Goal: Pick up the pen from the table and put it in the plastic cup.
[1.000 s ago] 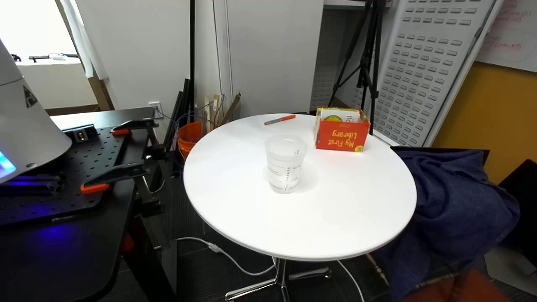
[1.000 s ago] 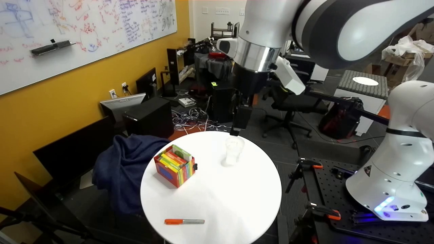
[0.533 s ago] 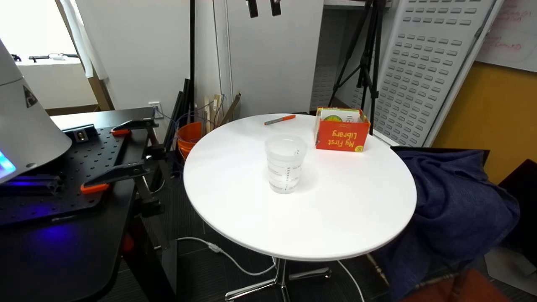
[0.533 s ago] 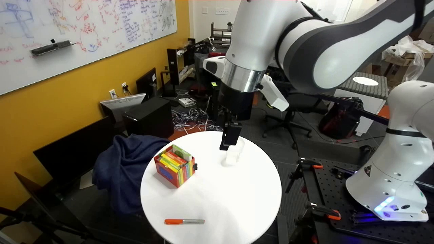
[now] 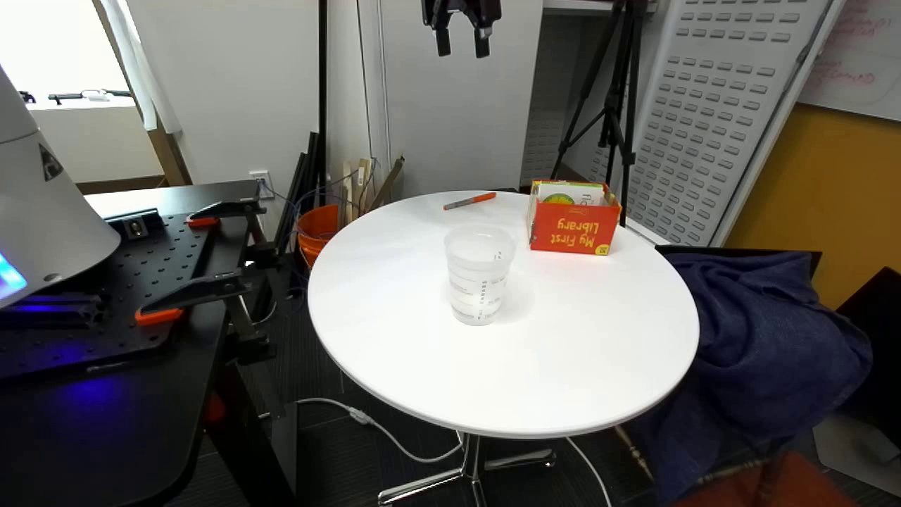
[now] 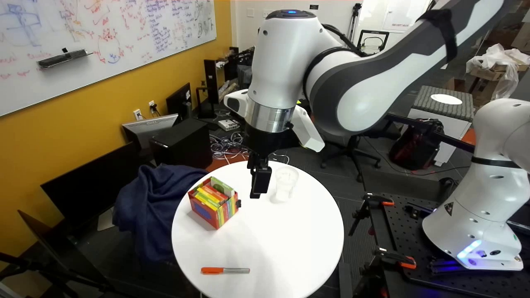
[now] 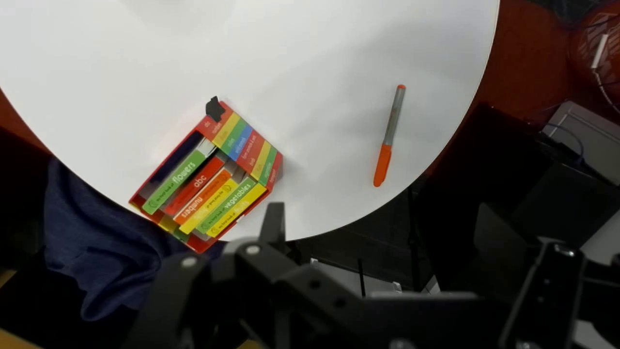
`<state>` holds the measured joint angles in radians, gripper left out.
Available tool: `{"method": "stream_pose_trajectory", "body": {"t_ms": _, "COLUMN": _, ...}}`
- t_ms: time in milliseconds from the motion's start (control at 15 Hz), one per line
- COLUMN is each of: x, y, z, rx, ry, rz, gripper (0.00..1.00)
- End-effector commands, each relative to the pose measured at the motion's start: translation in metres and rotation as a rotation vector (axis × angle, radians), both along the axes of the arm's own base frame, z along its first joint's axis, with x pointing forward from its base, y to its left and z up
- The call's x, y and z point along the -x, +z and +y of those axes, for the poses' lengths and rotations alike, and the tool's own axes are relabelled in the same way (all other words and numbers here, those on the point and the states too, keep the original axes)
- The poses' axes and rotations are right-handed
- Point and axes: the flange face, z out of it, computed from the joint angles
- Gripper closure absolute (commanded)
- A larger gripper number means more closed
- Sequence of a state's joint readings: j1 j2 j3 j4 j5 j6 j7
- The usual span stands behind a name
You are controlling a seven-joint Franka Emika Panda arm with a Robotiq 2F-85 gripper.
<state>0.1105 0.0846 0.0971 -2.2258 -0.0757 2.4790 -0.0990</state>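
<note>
"Lower than a second ago, my gripper (image 5: 462,51) now hangs well above the white table (image 5: 563,366), its fingers (image 5: 482,46) spread apart."

"And the pen (image 7: 390,135)?"

"Unmoved on my feeds, lying near the tabletop's edge."

"What about containers?"

"I see the plastic cup (image 5: 481,278) upright, farther in from the edge, the pen outside it. Close to the edge, the red box (image 5: 574,229) holds small books (image 7: 208,194), one marked 'vegetables'."

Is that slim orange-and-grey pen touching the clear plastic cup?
Apart. An exterior view shows it plainly: a bare stretch of the round white table lies between the slim orange-and-grey pen and the clear plastic cup.
</note>
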Motion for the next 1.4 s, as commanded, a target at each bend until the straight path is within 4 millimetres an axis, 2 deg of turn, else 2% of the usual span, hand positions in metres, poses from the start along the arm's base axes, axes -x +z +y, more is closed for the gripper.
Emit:
{"method": "stream_pose_trajectory", "body": {"t_ms": 0, "x": -0.027, "y": -0.009, "z": 0.009, "rx": -0.007, "ry": 0.01, "rz": 0.002, "gripper": 0.0}}
{"method": "stream_pose_trajectory", "body": {"t_ms": 267, "x": -0.04, "y": -0.017, "z": 0.016, "rx": -0.012, "ry": 0.002, "rz": 0.02, "gripper": 0.0}}
{"method": "stream_pose_trajectory", "body": {"t_ms": 333, "x": -0.031, "y": -0.017, "z": 0.009, "rx": -0.009, "ry": 0.002, "rz": 0.011, "gripper": 0.0}}
{"method": "stream_pose_trajectory", "body": {"t_ms": 867, "x": -0.037, "y": -0.021, "z": 0.012, "rx": -0.011, "ry": 0.005, "rz": 0.012, "gripper": 0.0}}
{"method": "stream_pose_trajectory", "body": {"t_ms": 1333, "x": -0.022, "y": -0.059, "z": 0.017, "rx": -0.012, "ry": 0.01, "rz": 0.057, "gripper": 0.0}}
